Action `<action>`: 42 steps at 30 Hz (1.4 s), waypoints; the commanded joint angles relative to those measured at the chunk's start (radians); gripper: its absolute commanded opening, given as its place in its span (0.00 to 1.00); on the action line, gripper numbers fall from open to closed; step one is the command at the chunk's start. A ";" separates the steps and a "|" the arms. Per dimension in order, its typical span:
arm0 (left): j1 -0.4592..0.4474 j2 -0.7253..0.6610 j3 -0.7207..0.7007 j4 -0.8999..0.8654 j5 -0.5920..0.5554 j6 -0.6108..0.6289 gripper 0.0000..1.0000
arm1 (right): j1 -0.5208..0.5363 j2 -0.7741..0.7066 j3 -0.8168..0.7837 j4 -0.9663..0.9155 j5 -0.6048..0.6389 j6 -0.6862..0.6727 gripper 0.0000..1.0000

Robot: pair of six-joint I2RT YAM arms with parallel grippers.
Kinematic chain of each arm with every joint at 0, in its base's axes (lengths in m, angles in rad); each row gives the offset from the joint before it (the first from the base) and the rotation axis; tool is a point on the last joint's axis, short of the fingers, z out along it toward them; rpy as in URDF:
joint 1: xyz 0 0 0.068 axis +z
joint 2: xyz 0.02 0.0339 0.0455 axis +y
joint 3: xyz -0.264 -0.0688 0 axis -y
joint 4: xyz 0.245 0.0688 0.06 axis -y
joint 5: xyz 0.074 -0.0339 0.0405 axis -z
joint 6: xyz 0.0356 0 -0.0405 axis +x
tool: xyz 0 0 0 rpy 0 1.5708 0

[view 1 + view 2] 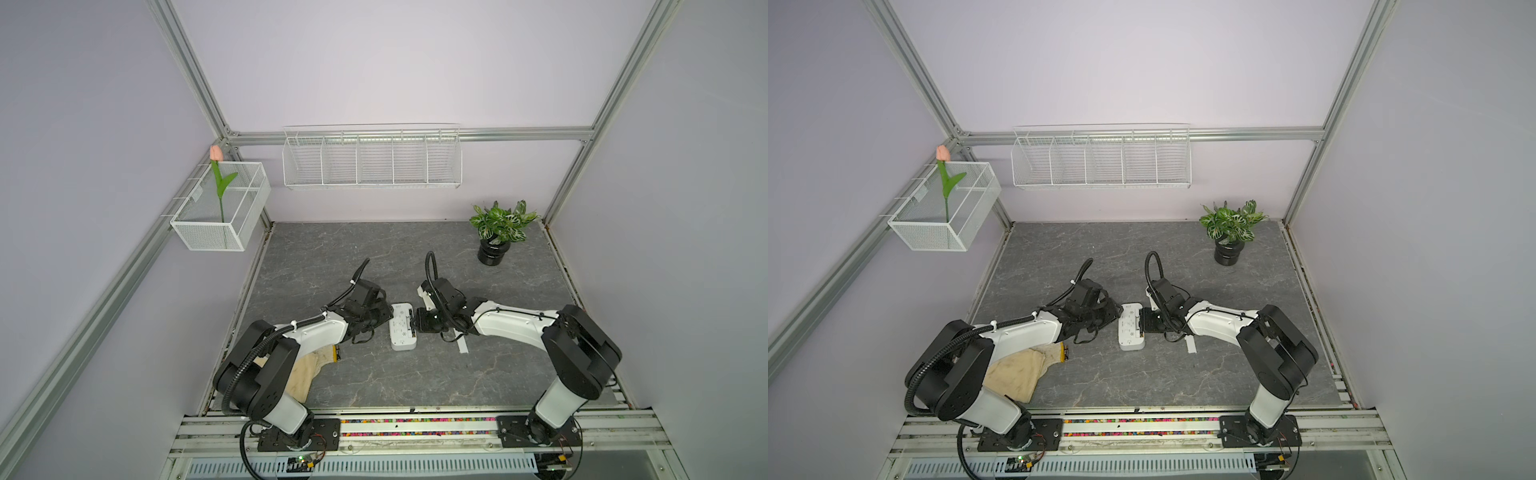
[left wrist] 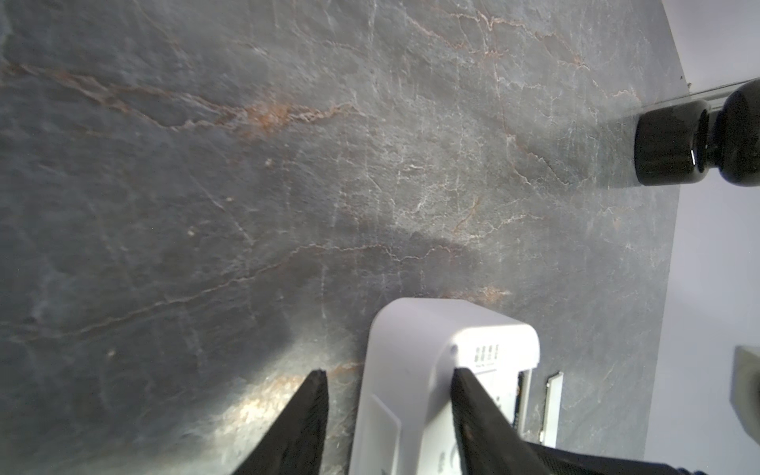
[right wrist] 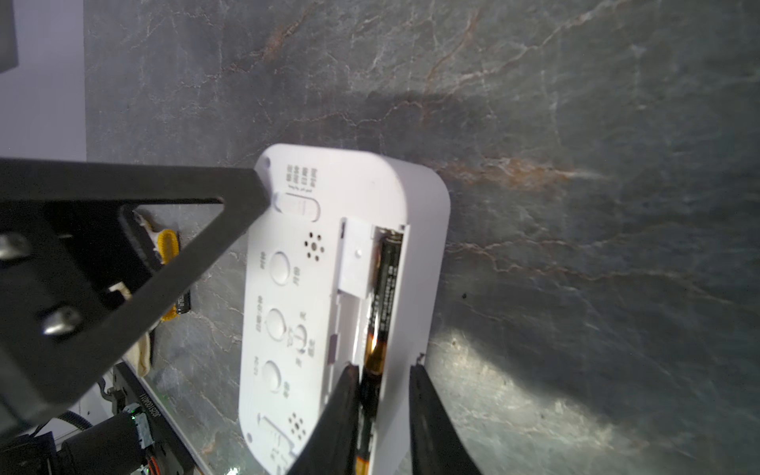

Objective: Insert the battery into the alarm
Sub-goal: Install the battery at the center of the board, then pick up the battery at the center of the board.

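Alarm (image 1: 402, 327) lies back-up on the bench (image 1: 374, 257). It looks light, hard and slippery, so hold its long sides. The left end effector (image 2: 386, 372) is open, with one finger (image 2: 473, 403) on it. The right end effector (image 3: 382, 368) sits over the battery (image 3: 384, 288) in the slot. Its grip is unclear.

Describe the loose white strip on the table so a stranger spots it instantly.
On the grey marbled table, find the white alarm lying mid-table. Near it, beneath the right arm, lies the white strip: thin and flat, unlike the blocky alarm.
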State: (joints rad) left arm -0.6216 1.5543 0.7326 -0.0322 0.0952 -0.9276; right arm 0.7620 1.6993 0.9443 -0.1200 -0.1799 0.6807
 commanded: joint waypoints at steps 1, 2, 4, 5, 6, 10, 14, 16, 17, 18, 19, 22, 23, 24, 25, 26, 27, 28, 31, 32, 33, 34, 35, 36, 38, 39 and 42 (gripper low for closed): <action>0.003 0.028 -0.034 -0.055 0.003 -0.004 0.51 | 0.006 0.021 0.004 -0.029 0.027 0.005 0.23; 0.003 0.028 -0.034 -0.052 0.004 -0.005 0.51 | 0.005 0.022 0.004 -0.032 0.030 0.005 0.22; 0.003 0.029 -0.035 -0.051 0.007 -0.005 0.51 | 0.006 0.025 0.003 -0.042 0.035 0.004 0.21; 0.003 0.029 -0.035 -0.051 0.009 -0.004 0.51 | 0.006 0.025 0.002 -0.045 0.036 0.002 0.20; 0.003 0.030 -0.035 -0.051 0.009 -0.005 0.51 | 0.005 0.024 -0.001 -0.047 0.035 0.001 0.20; 0.003 0.026 -0.035 -0.051 0.009 -0.005 0.51 | 0.010 0.017 -0.014 -0.052 0.040 -0.004 0.19; 0.003 0.017 -0.030 -0.059 0.003 -0.001 0.51 | 0.010 0.010 -0.016 -0.053 0.042 -0.005 0.19; 0.003 0.009 -0.019 -0.072 0.000 0.010 0.51 | 0.010 0.005 -0.010 -0.051 0.043 -0.001 0.21; 0.003 0.007 0.000 -0.097 -0.001 0.026 0.51 | 0.011 0.001 -0.003 -0.053 0.044 0.001 0.22; 0.003 0.002 0.029 -0.134 -0.010 0.044 0.52 | 0.010 -0.004 0.007 -0.060 0.047 0.003 0.23; 0.003 -0.002 0.055 -0.175 -0.024 0.057 0.52 | 0.009 -0.010 0.015 -0.064 0.054 0.006 0.26; 0.013 -0.028 0.139 -0.289 -0.077 0.111 0.52 | 0.006 -0.034 0.039 -0.070 0.083 0.014 0.29; 0.019 -0.040 0.164 -0.322 -0.096 0.125 0.53 | 0.004 -0.045 0.050 -0.074 0.090 0.013 0.30; 0.029 -0.055 0.184 -0.352 -0.111 0.131 0.54 | 0.004 -0.058 0.058 -0.075 0.097 0.009 0.30; 0.038 -0.068 0.197 -0.370 -0.116 0.139 0.54 | 0.004 -0.072 0.062 -0.074 0.098 0.004 0.32; 0.051 -0.084 0.212 -0.392 -0.120 0.151 0.54 | 0.004 -0.090 0.061 -0.071 0.098 -0.001 0.34; 0.061 -0.099 0.231 -0.420 -0.128 0.160 0.54 | 0.003 -0.114 0.056 -0.068 0.101 -0.007 0.34; 0.067 -0.109 0.248 -0.451 -0.138 0.169 0.55 | 0.003 -0.138 0.048 -0.064 0.103 -0.013 0.35; 0.072 -0.143 0.297 -0.566 -0.177 0.191 0.55 | 0.002 -0.232 -0.001 -0.061 0.130 -0.046 0.35; 0.071 -0.157 0.300 -0.596 -0.180 0.192 0.54 | 0.002 -0.269 -0.023 -0.067 0.148 -0.064 0.34; 0.071 -0.169 0.297 -0.621 -0.182 0.187 0.54 | 0.002 -0.305 -0.050 -0.073 0.174 -0.085 0.33; 0.071 -0.178 0.295 -0.649 -0.183 0.182 0.53 | 0.002 -0.334 -0.075 -0.080 0.201 -0.104 0.32; 0.071 -0.188 0.290 -0.684 -0.183 0.180 0.53 | -0.001 -0.370 -0.118 -0.087 0.235 -0.126 0.31; 0.071 -0.197 0.282 -0.713 -0.180 0.176 0.53 | -0.001 -0.406 -0.152 -0.093 0.272 -0.148 0.30; 0.071 -0.220 0.254 -0.764 -0.174 0.168 0.53 | -0.006 -0.467 -0.217 -0.086 0.324 -0.192 0.29; 0.071 -0.232 0.238 -0.793 -0.176 0.163 0.53 | -0.007 -0.495 -0.255 -0.070 0.345 -0.216 0.29; 0.070 -0.263 0.187 -0.855 -0.175 0.143 0.53 | -0.009 -0.573 -0.358 0.006 0.382 -0.279 0.28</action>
State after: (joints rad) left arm -0.5507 1.3209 0.9638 -0.7338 -0.0570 -0.7696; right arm 0.7586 1.1778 0.6617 -0.1593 0.1177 0.5026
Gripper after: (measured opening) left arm 0.531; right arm 0.285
